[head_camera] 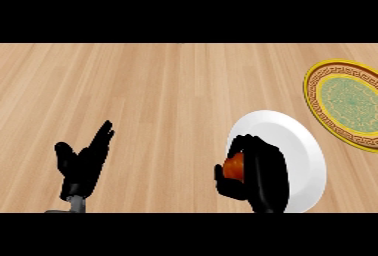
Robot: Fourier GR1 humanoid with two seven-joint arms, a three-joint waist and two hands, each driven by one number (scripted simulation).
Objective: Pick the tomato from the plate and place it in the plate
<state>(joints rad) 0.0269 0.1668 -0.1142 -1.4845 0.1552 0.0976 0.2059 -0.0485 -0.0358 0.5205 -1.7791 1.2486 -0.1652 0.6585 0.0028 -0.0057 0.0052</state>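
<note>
A pale wooden desk (162, 90) is filling the whole frame. At the lower right a white plate (303, 150) is lying on it, and at the right edge, just above, a plate with a gold rim and green centre (347, 100) is sitting a little apart from the white one. The right hand (262, 175) is reaching over the white plate's left side, its fingers curling round the tomato (235, 166). At the lower left, the left hand (83, 165) is resting open, fingers pointing up.
</note>
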